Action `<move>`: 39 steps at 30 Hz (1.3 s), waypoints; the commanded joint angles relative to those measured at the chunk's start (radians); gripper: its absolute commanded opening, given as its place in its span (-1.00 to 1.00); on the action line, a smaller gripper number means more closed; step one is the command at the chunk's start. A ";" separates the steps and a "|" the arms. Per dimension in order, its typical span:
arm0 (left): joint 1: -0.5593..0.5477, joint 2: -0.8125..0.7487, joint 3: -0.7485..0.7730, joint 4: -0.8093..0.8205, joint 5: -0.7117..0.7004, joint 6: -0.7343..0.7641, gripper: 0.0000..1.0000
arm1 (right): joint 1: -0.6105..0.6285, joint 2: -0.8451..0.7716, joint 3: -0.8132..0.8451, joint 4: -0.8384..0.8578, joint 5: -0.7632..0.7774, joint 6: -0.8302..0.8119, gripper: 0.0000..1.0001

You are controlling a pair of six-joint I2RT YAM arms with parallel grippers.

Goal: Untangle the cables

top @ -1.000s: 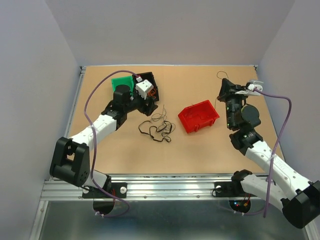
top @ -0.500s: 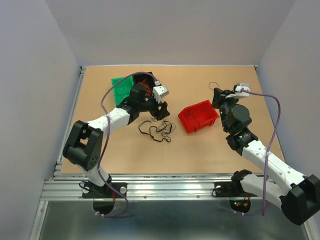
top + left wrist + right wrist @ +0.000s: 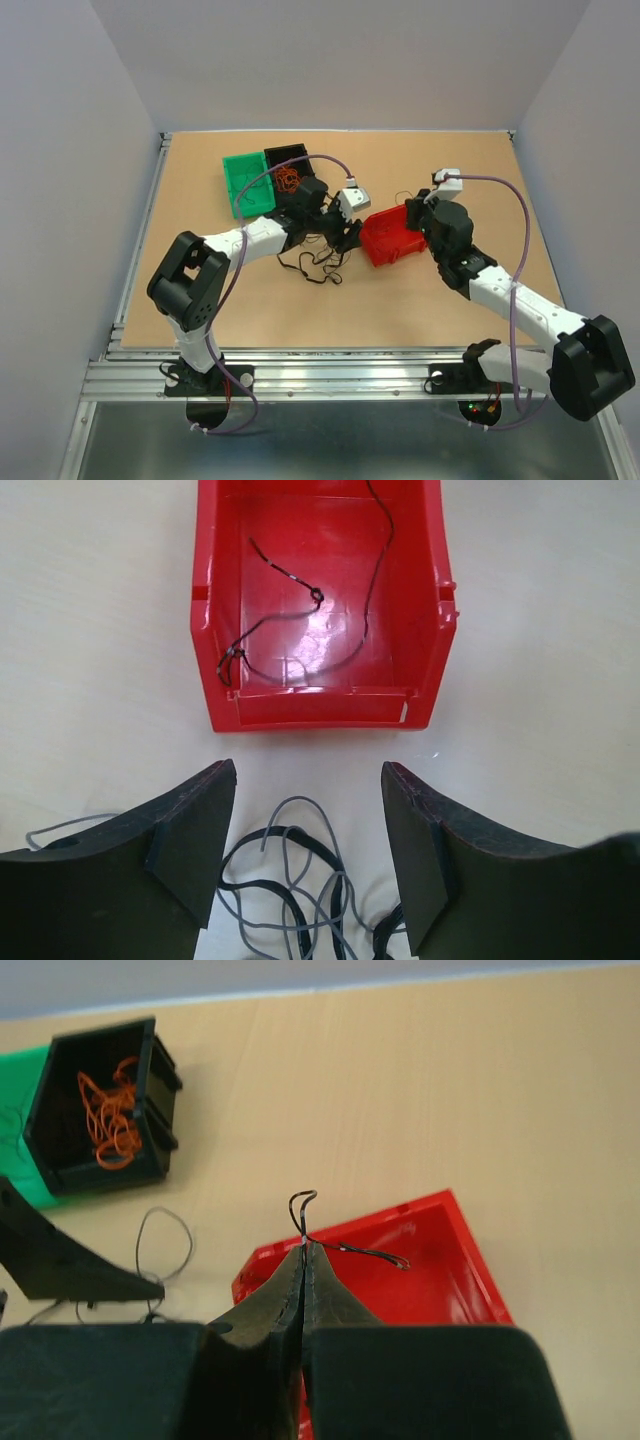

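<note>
Moved: left gripper (image 3: 305, 780) swung from green bin (image 3: 240, 180) to over cables (image 3: 315, 262)
cables: thin black curls, 8 o'clock of red bin (image 3: 383, 246)
left gripper: wide, empty
right gripper (image 3: 303, 1245): pinching black cable (image 3: 300, 1205)

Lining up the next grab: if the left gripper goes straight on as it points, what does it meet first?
Probably the red bin, standing just beyond the open fingers of the left gripper; the black cables lie on the table below. Depth is unclear.

Tan tabletop (image 3: 400, 310), grey walls (image 3: 340, 60)
</note>
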 commanded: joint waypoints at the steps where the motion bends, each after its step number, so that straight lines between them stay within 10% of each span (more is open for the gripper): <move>1: 0.008 -0.016 0.032 0.005 0.003 0.011 0.41 | -0.005 0.018 0.060 -0.149 -0.058 0.063 -0.99; 10: 0.010 0.101 0.121 -0.056 0.005 -0.003 0.34 | -0.005 0.123 0.165 -0.388 -0.041 0.089 -0.99; 26: 0.108 0.025 0.081 -0.020 -0.012 -0.086 0.18 | -0.003 0.788 0.616 -0.732 -0.109 0.011 -0.99; 39: 0.220 -0.055 0.016 0.030 0.080 -0.121 0.18 | -0.005 0.746 0.616 -0.706 -0.086 0.032 -0.92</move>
